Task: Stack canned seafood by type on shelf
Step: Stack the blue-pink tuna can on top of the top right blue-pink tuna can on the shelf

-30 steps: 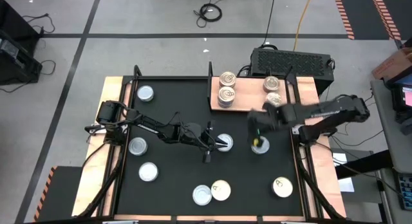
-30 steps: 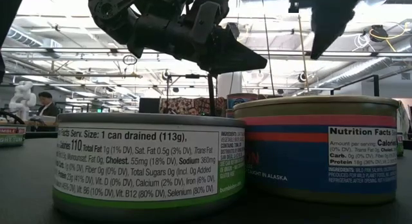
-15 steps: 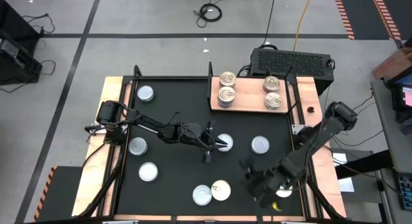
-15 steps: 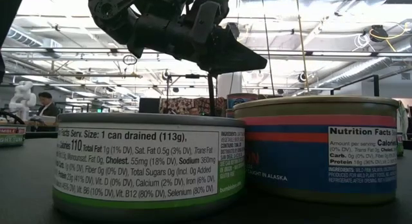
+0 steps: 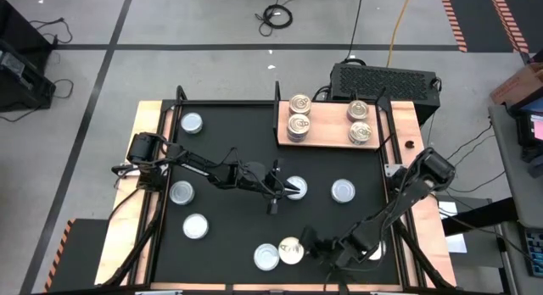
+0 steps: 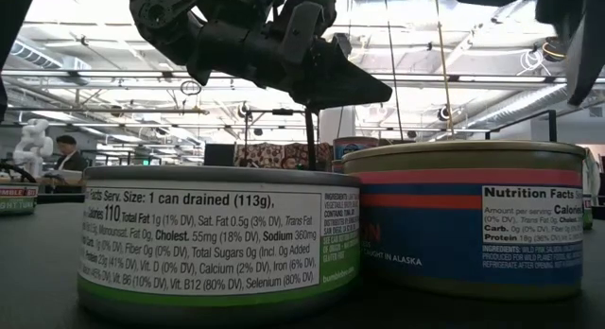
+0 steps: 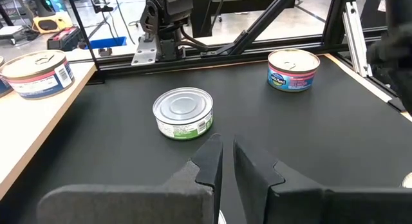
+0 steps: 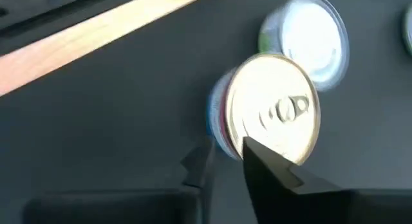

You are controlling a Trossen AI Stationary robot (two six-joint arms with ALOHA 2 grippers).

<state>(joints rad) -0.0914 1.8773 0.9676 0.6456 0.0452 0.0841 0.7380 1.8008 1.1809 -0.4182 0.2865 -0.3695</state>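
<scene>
The shelf (image 5: 329, 136) at the far right carries a two-tin pile (image 5: 299, 125) with a tin behind it (image 5: 299, 102) and two more gold-lidded tins (image 5: 360, 121). Loose tins lie on the black mat. My right gripper (image 5: 308, 242) (image 8: 225, 147) stands open, slanting down at a gold-lid tin (image 5: 291, 249) (image 8: 270, 111) that touches a silver-lid tin (image 5: 266, 257) near the front edge. My left gripper (image 5: 282, 189) (image 7: 227, 161) hovers mid-table over a silver-lid tin (image 5: 297, 187), its fingers almost together, holding nothing. My right gripper has one finger (image 8: 273, 166) over the gold-lid tin's rim (image 8: 222, 130) and the other beside the tin's wall, coming from above at a slant. Whether either finger touches the tin I cannot tell. The tin rests flat on the mat.
Silver-lid tins lie at the left (image 5: 192, 123), (image 5: 181, 192), (image 5: 196, 227) and one at mid right (image 5: 343, 190). Another tin (image 5: 374, 253) is mostly hidden under my right arm. Wooden strips (image 5: 148, 159) border the mat. A person stands far back in the room (image 6: 66, 151).
My right gripper has swung from beside the shelf's near edge toward the table's near edge, then leftward to the gold-lid tin, sinking and rolling about its own axis on the way. The tins have stayed in place.
</scene>
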